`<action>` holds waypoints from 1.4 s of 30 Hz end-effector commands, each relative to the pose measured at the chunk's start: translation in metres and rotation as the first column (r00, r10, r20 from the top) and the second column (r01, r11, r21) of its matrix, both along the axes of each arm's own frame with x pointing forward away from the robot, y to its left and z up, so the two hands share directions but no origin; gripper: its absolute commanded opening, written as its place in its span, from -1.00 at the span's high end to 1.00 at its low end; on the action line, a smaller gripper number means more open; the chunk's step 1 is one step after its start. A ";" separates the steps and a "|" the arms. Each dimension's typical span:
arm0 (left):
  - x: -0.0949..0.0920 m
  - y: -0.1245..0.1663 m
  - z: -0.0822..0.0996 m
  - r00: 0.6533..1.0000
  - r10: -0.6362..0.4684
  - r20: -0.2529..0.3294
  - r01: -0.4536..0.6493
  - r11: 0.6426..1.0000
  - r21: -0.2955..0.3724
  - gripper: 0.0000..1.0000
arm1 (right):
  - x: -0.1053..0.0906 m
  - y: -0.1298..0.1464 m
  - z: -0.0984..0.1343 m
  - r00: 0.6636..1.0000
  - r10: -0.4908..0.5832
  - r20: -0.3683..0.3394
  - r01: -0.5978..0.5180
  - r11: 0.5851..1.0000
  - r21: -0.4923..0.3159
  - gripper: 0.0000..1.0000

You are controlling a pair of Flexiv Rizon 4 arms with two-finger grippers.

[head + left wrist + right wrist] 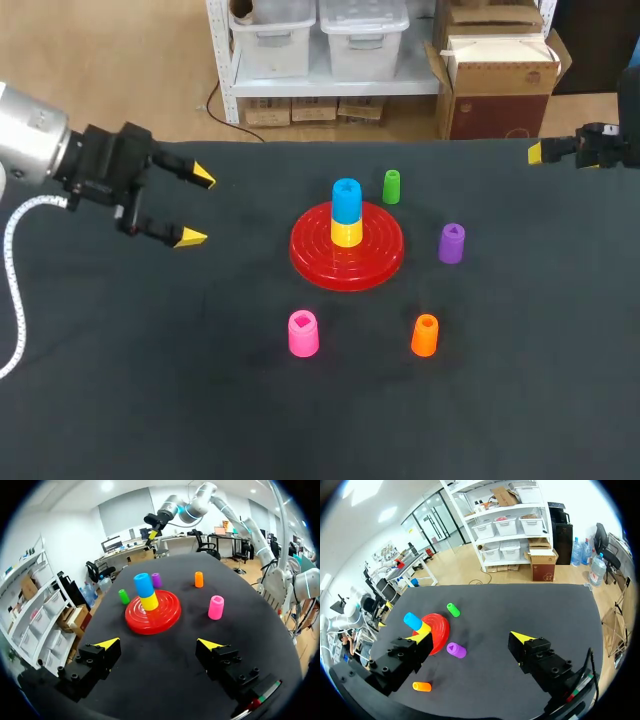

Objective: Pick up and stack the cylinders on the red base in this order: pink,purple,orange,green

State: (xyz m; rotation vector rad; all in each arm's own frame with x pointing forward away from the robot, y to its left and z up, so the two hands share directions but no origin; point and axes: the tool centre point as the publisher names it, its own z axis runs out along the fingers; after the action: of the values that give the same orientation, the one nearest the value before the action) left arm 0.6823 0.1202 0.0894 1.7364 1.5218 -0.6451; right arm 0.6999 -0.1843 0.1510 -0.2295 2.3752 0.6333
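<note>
While the left jaws gape, pink cylinder (216, 607) stands well ahead.

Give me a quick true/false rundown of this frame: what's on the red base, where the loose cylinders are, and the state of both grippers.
1. A blue cylinder sits on a yellow cylinder on the red base. True.
2. The pink cylinder is stacked on the red base. False: it stands on the table, off the base.
3. The left gripper is shut on the orange cylinder. False: it is open and empty, and the orange cylinder stands on the table.
4. The green cylinder stands on the table beside the base. True.
5. The right gripper is open and holds nothing. True.
</note>
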 end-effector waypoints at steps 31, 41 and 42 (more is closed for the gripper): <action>-0.019 0.012 0.019 0.997 0.019 -0.080 -0.022 0.999 -0.038 -1.00 | 0.000 0.000 0.000 1.000 0.001 0.000 -0.001 1.000 0.001 -1.00; -0.019 0.012 0.019 0.997 0.019 -0.080 -0.022 0.999 -0.038 -1.00 | 0.000 0.000 0.000 1.000 0.001 0.000 -0.001 1.000 0.001 -1.00; -0.019 0.012 0.019 0.997 0.019 -0.080 -0.022 0.999 -0.038 -1.00 | 0.000 0.000 0.000 1.000 0.001 0.000 -0.001 1.000 0.001 -1.00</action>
State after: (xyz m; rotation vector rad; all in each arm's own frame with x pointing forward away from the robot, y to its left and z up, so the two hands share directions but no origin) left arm 0.6648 0.1317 0.1088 1.6837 1.5679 -0.7411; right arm 0.6999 -0.1843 0.1510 -0.2295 2.3752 0.6333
